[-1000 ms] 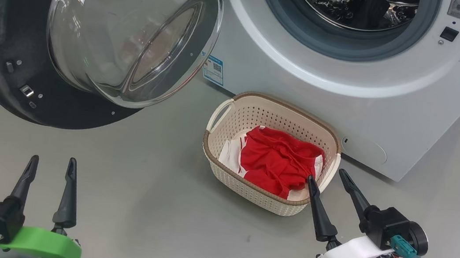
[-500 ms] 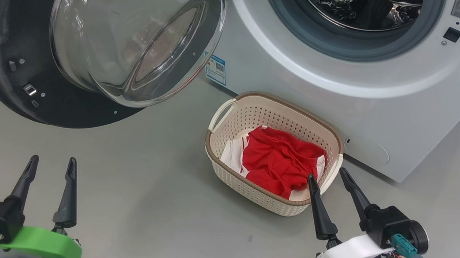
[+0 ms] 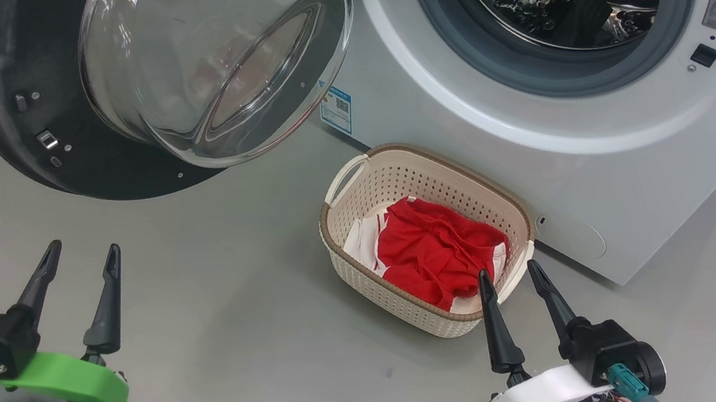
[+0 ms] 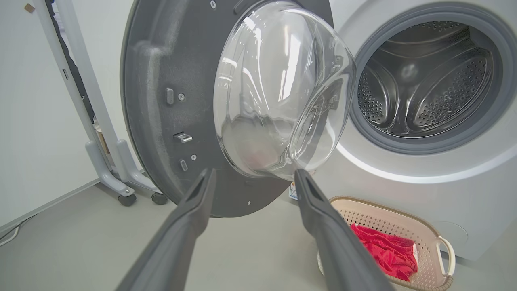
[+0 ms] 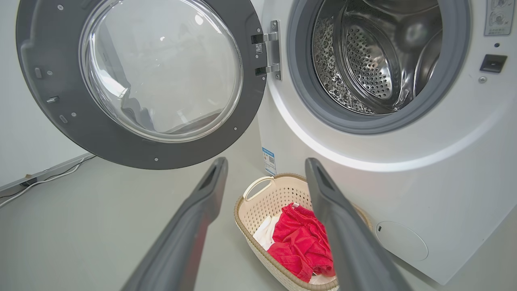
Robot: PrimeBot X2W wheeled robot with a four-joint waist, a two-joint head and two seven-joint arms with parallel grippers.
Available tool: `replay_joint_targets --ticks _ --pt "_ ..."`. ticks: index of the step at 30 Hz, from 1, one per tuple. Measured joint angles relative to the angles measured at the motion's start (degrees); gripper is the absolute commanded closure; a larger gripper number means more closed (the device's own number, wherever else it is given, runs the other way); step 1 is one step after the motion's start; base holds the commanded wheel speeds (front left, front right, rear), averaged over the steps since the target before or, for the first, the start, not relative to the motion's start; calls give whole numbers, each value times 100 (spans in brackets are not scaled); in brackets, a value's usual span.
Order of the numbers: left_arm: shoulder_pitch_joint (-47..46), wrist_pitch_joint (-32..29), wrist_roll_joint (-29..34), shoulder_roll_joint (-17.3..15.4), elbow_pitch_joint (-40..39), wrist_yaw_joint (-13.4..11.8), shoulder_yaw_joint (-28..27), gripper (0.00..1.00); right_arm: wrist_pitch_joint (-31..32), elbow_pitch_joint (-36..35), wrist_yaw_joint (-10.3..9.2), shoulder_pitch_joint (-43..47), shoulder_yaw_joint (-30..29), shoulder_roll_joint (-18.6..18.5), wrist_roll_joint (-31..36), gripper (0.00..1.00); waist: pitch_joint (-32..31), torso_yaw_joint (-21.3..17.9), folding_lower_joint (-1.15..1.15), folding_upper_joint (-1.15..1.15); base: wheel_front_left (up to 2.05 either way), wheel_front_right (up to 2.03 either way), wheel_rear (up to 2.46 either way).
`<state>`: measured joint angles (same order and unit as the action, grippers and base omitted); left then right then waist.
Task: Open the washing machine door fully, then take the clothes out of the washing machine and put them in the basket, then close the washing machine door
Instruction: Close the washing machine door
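Observation:
The washing machine door [image 3: 5, 44] [image 4: 161, 101] [image 5: 121, 137] hangs swung wide open to the left, its glass bowl [image 3: 213, 43] bulging toward me. The white washing machine [image 3: 454, 103] [image 5: 444, 182] shows a bare steel drum [image 4: 424, 93] [image 5: 363, 60]. Red clothes [image 3: 434, 249] [image 4: 383, 254] [image 5: 301, 242] with white trim lie in the cream basket [image 3: 397, 165] [image 5: 258, 202] on the floor before the machine. My left gripper [image 3: 79, 251] [image 4: 252, 176] is open, low at the left, holding nothing. My right gripper [image 3: 507, 269] [image 5: 264, 163] is open beside the basket's near right corner, holding nothing.
Grey floor [image 3: 245, 324] spreads between the grippers and the machine. A white wheeled stand [image 4: 105, 161] stands behind the door by the wall. A cable [image 5: 44, 173] runs along the wall's foot at the left.
The head camera has shifted slightly, so the whole picture slid a little right. Both grippers, the door and the clothes stay where they were.

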<state>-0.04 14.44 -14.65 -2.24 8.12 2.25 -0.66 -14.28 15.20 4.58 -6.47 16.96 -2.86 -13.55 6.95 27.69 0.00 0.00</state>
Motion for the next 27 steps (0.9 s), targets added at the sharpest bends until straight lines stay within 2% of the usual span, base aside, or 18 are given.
replay_joint_targets --ticks 10,11,12,20,27 --pt "1 0 -2 1 -64 1 5 0 0 0 -1 -2 14 0 -1 0 13 -11 0 0 0 0 0" --pt "1 0 -3 1 -67 1 5 54 0 0 -1 -3 19 0 -1 0 16 -13 0 0 0 0 0" --pt "1 0 -3 1 -71 3 4 100 0 0 -1 -3 23 0 -2 0 19 -15 0 0 0 0 0" --pt "7 1 -44 9 -288 8 -145 100 0 -4 -1 -19 155 -5 7 0 168 -84 0 0 0 0 0" --pt "-41 1 -47 -15 -722 7 -586 100 0 -14 -16 -147 189 -30 115 0 449 -147 0 0 0 0 0"
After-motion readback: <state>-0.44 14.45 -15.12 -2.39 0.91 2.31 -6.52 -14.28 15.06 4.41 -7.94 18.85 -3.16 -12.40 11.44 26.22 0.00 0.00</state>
